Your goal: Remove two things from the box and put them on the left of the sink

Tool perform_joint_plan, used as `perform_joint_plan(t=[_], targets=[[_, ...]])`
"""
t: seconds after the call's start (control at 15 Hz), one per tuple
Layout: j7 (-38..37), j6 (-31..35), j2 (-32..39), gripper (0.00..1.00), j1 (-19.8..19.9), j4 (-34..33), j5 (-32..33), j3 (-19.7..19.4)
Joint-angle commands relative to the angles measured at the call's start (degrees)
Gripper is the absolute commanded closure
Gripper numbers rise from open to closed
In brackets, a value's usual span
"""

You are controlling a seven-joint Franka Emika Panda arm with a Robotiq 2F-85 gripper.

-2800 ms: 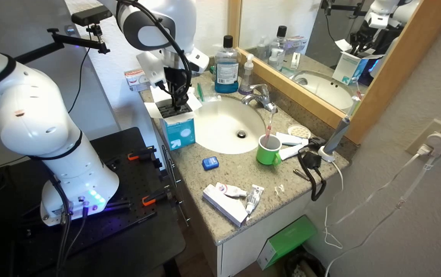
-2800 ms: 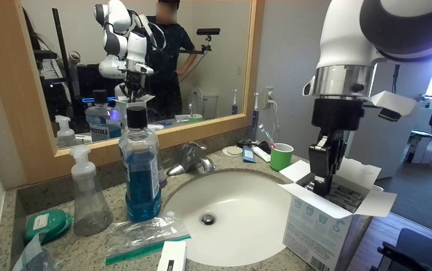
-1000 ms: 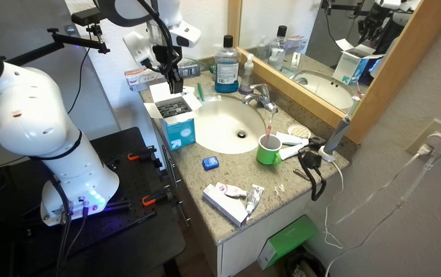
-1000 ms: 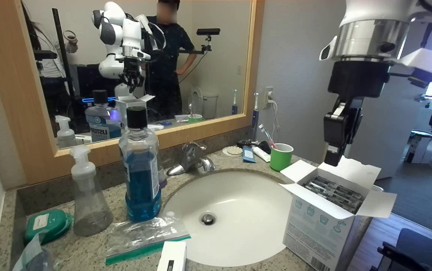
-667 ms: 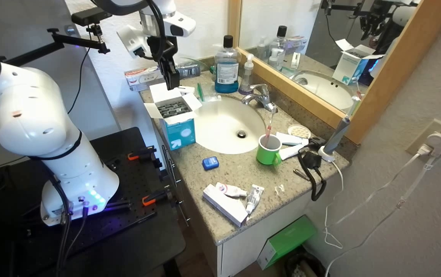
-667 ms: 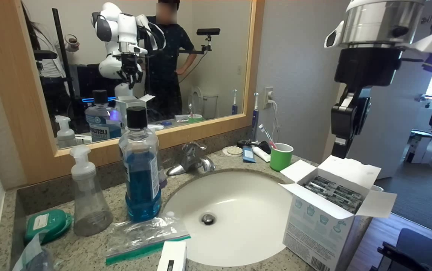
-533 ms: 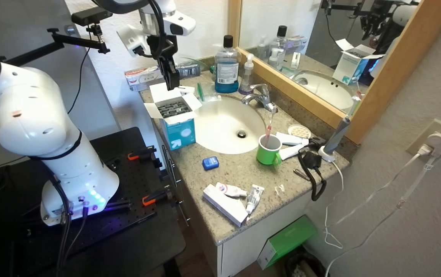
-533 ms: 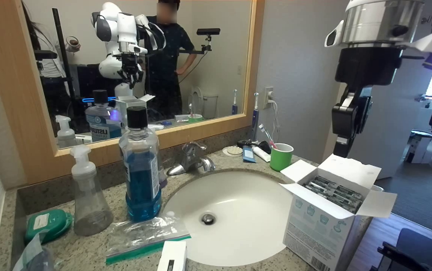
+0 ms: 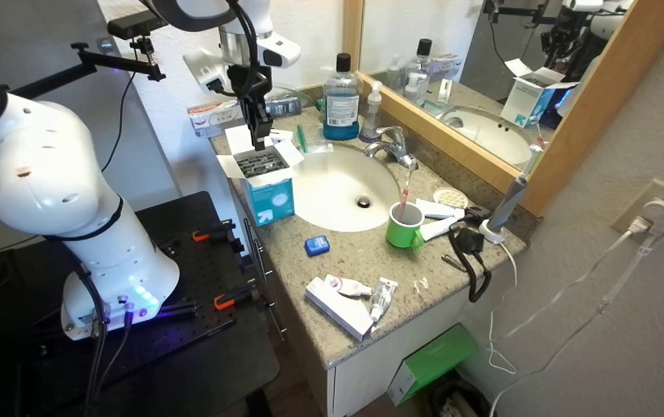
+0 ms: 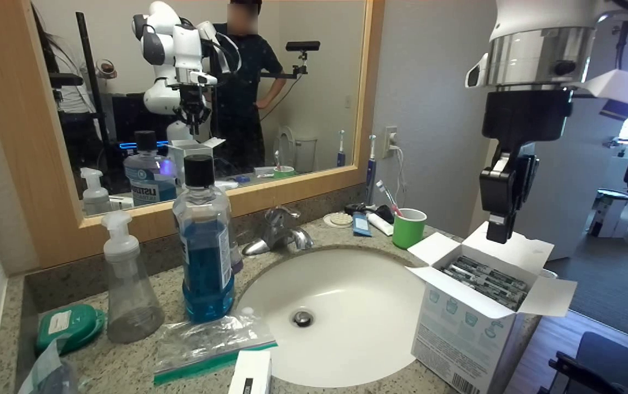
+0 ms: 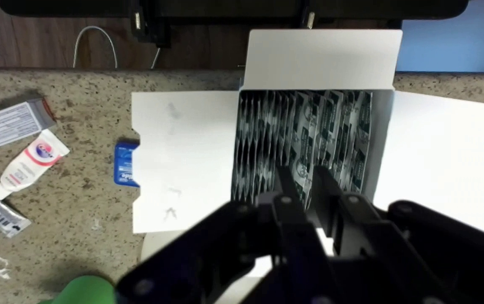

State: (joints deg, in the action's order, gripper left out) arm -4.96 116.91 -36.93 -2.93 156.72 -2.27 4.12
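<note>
The open box stands at the sink's edge, with a teal face [image 9: 274, 200] in an exterior view and a printed white face [image 10: 456, 334] in an exterior view. Its flaps are folded out. It is packed with upright silver-and-green packets [image 10: 489, 282], seen from above in the wrist view [image 11: 305, 126]. My gripper [image 9: 259, 145] hangs above the box opening, near its back flap, also in an exterior view [image 10: 499, 235]. In the wrist view the fingertips [image 11: 302, 169] are a narrow gap apart with nothing between them. The white sink [image 10: 341, 312] lies beside the box.
A blue mouthwash bottle [image 10: 204, 268], soap bottle [image 10: 130, 290], plastic bag [image 10: 209, 339] and white small box [image 10: 251, 372] stand or lie round the sink. The faucet [image 10: 278, 235], green cup [image 9: 404, 231], blue floss case [image 9: 316, 245] and toothpaste tubes [image 9: 348, 286] are also there.
The gripper was down inside the box 2.8 s ago, then rose out of it with nothing visible in the fingers. Since half a second ago it has come down slightly. The box has not moved.
</note>
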Motion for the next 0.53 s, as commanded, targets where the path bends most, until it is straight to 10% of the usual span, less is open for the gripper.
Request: perform_joint_plan(t=[0.0,0.47], targets=[[-1.3,-1.35,3.55,0.49,0.58,-2.17,0.9,0.73],[-1.38,-1.21,5.85,0.0,0.49,-2.9,0.9,0.63]])
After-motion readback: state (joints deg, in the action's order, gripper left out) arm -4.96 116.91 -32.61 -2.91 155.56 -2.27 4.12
